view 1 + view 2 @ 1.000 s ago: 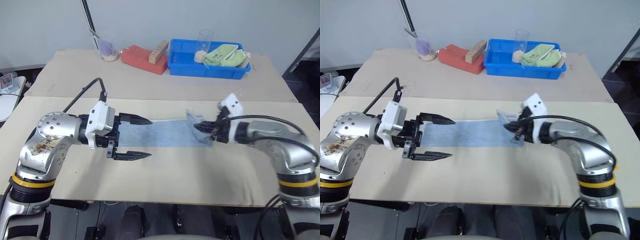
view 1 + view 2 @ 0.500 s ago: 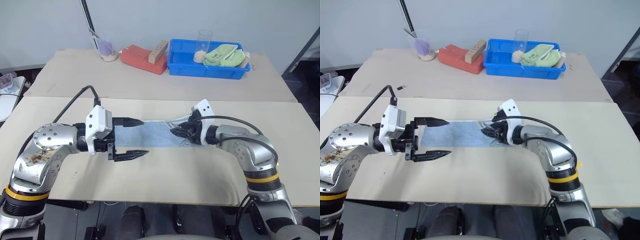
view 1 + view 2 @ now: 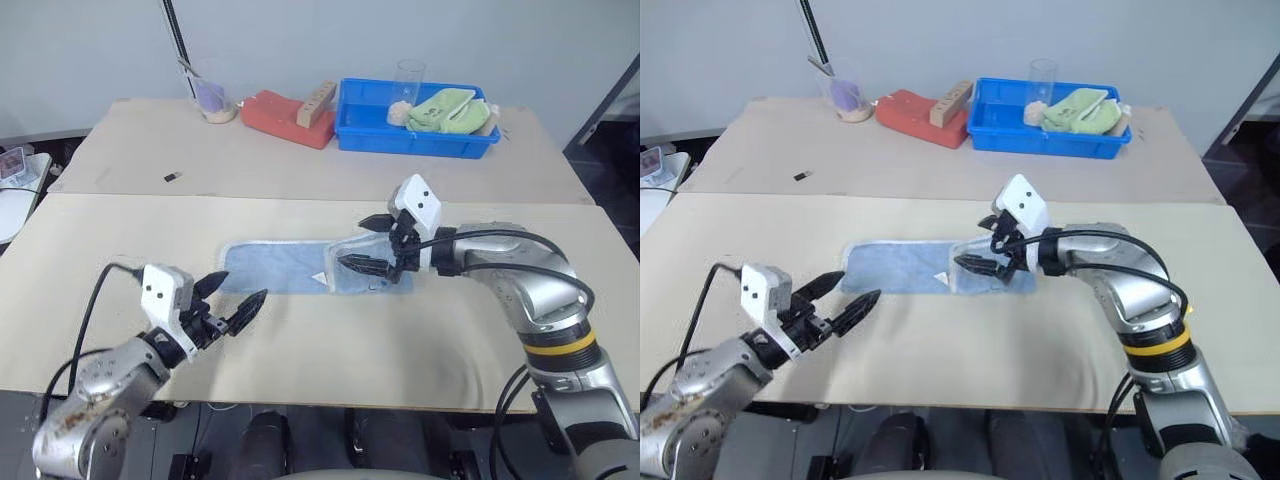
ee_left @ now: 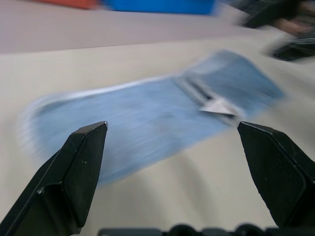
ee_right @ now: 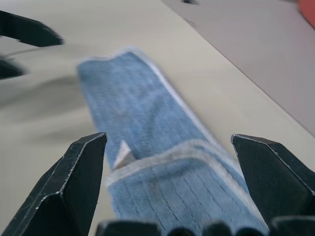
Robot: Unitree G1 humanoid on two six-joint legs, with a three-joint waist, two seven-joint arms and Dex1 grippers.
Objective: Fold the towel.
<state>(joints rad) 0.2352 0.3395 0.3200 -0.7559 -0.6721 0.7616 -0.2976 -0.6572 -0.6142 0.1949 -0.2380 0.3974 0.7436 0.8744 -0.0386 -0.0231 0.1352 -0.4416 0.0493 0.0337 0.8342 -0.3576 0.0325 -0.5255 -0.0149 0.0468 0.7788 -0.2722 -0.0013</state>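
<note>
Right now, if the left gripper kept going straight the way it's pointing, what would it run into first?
Most likely the towel: it lies flat dead ahead between the open left gripper's fingers, with bare table before it. Depth is hard to judge.

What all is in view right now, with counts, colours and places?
towel: one, light blue with white edging, flat on the near table, its right end folded over, small white tag at the fold
tables: two, beige, near one and far one butted together
bin: one, blue, far table, right of centre
cloth: one, light green, inside the bin
clear cup: one, in the bin
red block: one, far table, left of the bin
wooden piece: one, tan, lying on the red block
beaker: one, clear with purple contents, far table left
small dark object: one, far table, left
left gripper: black fingers, open, near the towel's left end
right gripper: black fingers, open, above the folded end
</note>
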